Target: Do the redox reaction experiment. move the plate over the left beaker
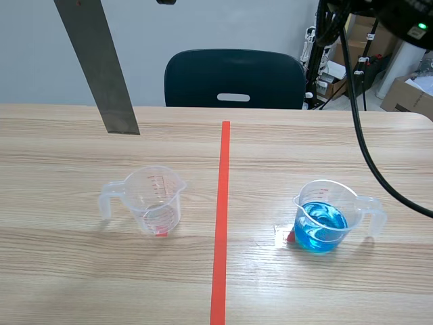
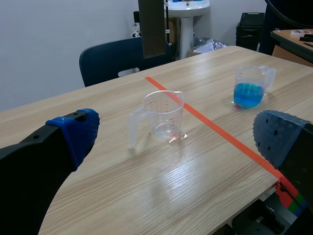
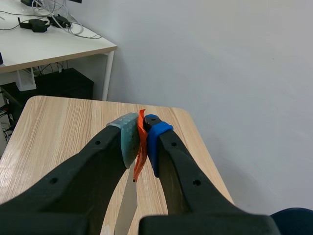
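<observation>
A long grey metal plate (image 1: pixel 98 68) hangs upright from above, its lower end over the table behind and a little left of the left beaker (image 1: pixel 152 200). That beaker is clear plastic and looks almost empty. The right beaker (image 1: pixel 328 217) holds blue liquid. In the right wrist view my right gripper (image 3: pixel 142 132) is shut on the orange-taped top of the plate (image 3: pixel 128 205), which hangs below the fingers. My left gripper (image 2: pixel 178 133) is open and low at the table's near edge, with the clear beaker (image 2: pixel 164 115), the plate (image 2: pixel 152 27) and the blue beaker (image 2: pixel 250 87) ahead of it.
An orange-red tape line (image 1: pixel 222 217) runs down the table between the beakers. A dark chair (image 1: pixel 233 78) stands behind the far edge. A black cable (image 1: pixel 365 149) hangs over the table's right side, and cardboard boxes (image 1: pixel 409 95) sit at the back right.
</observation>
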{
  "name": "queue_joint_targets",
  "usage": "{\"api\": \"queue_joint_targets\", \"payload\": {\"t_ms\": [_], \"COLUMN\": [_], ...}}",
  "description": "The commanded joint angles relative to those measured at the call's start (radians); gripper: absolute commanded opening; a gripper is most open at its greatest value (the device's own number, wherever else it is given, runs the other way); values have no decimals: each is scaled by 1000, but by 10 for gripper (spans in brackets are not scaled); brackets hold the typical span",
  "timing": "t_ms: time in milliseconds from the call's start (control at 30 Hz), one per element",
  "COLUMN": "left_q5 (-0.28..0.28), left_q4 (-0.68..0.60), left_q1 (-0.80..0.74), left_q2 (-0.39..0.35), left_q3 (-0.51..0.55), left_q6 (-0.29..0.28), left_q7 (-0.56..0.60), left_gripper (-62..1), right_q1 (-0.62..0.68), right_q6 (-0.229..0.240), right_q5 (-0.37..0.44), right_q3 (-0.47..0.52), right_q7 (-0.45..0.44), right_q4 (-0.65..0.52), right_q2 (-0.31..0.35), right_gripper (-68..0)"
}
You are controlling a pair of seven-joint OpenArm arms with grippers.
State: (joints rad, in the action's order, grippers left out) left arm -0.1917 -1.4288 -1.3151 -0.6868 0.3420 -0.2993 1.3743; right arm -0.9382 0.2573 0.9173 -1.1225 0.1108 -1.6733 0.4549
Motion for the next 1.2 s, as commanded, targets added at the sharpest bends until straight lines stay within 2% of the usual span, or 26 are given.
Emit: {"api": "queue_joint_targets", "payload": {"t_ms": [0,100,267,1167], "left_q5": [-8,-8,-55,-55], "left_q4": [-14,-14,-14,-14], "left_q1": [-2,-2,-2,-2], "left_q2": [11,11,11,11], "left_q3": [8,8,8,8], "left_q6": [-1,-1,-1,-1], "left_q7": [21,21,21,21], "left_gripper": [14,14,14,14], "right_q1": [-25,-25,-25,-20], "right_q6": [-6,-6,-6,-3], "right_q5": [7,7,7,7], "right_q3": [6,6,6,6], "right_q7": [-16,-16,-16,-16], "right_q4": [-7,-7,-7,-8], "right_q2": [-3,-3,-3,-3], "right_gripper": [-671,-671,-671,-671]}}
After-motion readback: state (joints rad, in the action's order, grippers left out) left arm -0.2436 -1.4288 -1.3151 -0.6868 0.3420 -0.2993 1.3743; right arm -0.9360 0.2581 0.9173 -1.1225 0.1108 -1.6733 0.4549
